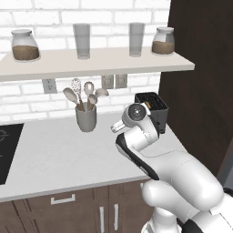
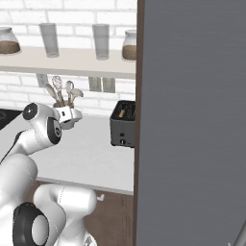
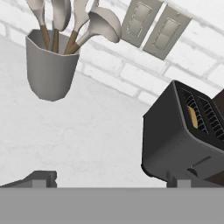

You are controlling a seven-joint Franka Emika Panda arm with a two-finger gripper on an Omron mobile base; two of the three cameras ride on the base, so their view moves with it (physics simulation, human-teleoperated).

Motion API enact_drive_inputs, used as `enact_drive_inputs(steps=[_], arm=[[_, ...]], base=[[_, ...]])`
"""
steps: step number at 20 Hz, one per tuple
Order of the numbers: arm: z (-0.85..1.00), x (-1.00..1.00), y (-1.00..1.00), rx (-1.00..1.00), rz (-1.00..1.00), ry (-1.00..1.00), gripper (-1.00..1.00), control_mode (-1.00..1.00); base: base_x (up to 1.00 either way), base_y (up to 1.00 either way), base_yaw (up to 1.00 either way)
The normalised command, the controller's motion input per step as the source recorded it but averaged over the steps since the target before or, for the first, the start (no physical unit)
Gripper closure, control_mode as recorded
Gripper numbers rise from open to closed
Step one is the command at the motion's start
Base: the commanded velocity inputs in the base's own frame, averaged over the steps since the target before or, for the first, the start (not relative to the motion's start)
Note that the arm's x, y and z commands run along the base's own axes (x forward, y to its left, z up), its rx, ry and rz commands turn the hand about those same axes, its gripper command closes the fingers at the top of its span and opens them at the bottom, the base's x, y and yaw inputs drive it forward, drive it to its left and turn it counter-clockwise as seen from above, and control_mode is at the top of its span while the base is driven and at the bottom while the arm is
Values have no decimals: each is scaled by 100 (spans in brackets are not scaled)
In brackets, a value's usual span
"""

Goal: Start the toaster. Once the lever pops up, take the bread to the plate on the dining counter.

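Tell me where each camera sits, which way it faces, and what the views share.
Left base view: behind the arm's left, facing the brick wall; arm rises lower right, partly covering the toaster.
Right base view: behind its right; arm lower left, a dark panel blocking the right.
Hand view: on the hand, tilted, fingertips at bottom.
Shared: toaster and utensil cup.

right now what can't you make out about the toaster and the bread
- toaster, left base view: front face and lever hidden behind the arm's wrist.
- toaster, right base view: right side cut off by the dark panel.
- bread, hand view: just a tan sliver shows in a slot; the rest sits inside.
- end effector, hand view: fingertips visible near the bottom edge.
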Motion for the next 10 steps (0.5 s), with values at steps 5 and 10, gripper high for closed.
enact_drive_inputs(steps=[5, 10], arm=[[0, 0, 0, 0, 0, 0, -100, -100], [0, 0, 0, 0, 0, 0, -100, -100]], base=[[0, 0, 0], [0, 0, 0]])
